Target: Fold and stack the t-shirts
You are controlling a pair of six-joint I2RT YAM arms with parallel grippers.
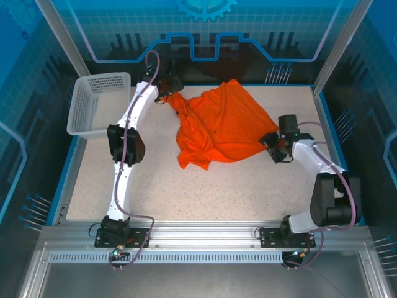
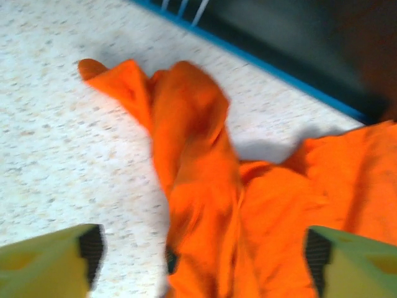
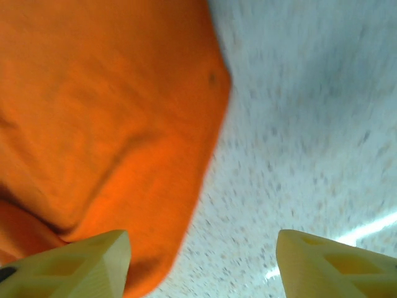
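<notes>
Crumpled bright orange soft-fabric t-shirt [image 1: 217, 127] lies mid-table, toward far edge. Left gripper [image 2: 201, 248] jaws wide apart, straddling a bunched fold, unclamped. Right gripper [image 3: 201, 261] jaws apart at the cloth's edge. Best: pinch opposite corners, spread flat first. Open speckled tabletop [image 1: 248, 192] nearside; white perforated plastic basket [image 1: 99, 102] far-left, well apart.

Shirt [image 1: 217, 127] on table [image 1: 186, 186], centre-back. Basket [image 1: 80, 112] at back-left corner, left of shirt. Left gripper [image 1: 165, 95] at shirt's back-left edge, right gripper [image 1: 273, 148] at its right edge.
</notes>
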